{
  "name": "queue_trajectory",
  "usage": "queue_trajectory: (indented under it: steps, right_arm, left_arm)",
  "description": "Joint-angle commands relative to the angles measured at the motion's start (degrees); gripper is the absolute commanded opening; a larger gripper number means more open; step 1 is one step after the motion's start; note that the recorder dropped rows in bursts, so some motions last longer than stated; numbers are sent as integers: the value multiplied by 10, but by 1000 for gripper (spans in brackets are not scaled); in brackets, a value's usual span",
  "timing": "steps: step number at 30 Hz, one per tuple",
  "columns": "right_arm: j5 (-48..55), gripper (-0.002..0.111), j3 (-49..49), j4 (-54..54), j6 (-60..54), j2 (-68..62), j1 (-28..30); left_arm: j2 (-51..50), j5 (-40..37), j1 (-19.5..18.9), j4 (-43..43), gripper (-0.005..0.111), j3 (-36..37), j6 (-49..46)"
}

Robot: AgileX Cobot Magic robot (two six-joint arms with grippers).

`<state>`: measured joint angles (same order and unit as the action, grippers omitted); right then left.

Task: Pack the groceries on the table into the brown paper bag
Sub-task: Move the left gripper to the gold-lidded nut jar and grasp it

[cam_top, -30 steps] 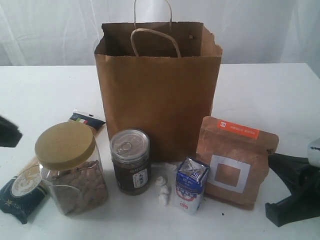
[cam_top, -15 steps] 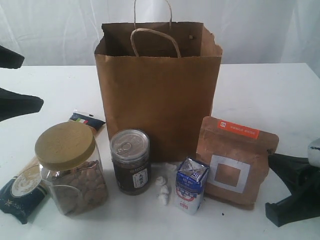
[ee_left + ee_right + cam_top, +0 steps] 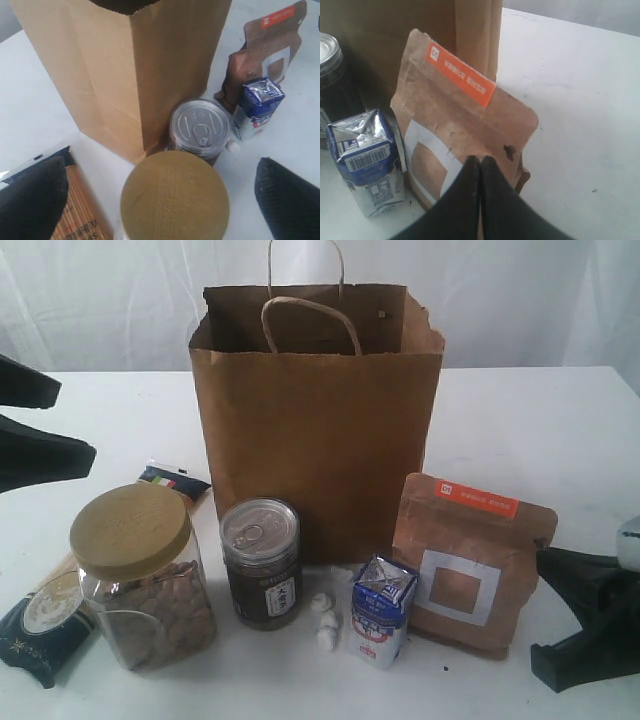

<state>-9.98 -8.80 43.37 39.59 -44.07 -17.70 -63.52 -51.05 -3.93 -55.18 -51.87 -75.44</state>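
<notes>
The left fingers (image 3: 287, 197) hover wide apart over the tan-lidded clear jar (image 3: 175, 195), touching nothing. The right fingers (image 3: 466, 197) are pressed together, empty, just beside the brown pouch (image 3: 455, 125). The brown paper bag (image 3: 315, 430) stands upright on the white bench (image 3: 520, 420) behind the groceries, with a white curtain (image 3: 100, 300) beyond.

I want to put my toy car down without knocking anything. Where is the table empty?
Bare table lies right of the brown paper bag, behind the brown pouch. More lies left of the bag, behind the spaghetti packet, near the open left gripper. The front is crowded: jar, can, carton and pouch stand close together.
</notes>
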Motion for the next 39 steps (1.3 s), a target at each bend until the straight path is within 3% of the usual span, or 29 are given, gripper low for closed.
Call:
queue_trajectory:
  steps: [1,4,8,11,20,39]
  right_arm:
    - [30,0,2,-1,3,3,2]
    - [67,0,2,-1,3,3,2]
    - [81,0,2,-1,8,3,2]
    - [81,0,2,0,14,3,2]
    - [81,0,2,0,27,3,2]
    - [81,0,2,0,28,3,2]
  left_arm:
    - [1,-7,1,-10,105,25,-29]
    - [-9,34,1,-30,105,69,-135]
    - [-40,11,1,-106,105,118,-320]
    - [-52,-1,1,-170,105,135,-399]
    - [-97,2,1,-219,105,142,-443]
    - [-185,-21,6,-212,105,142,-456]
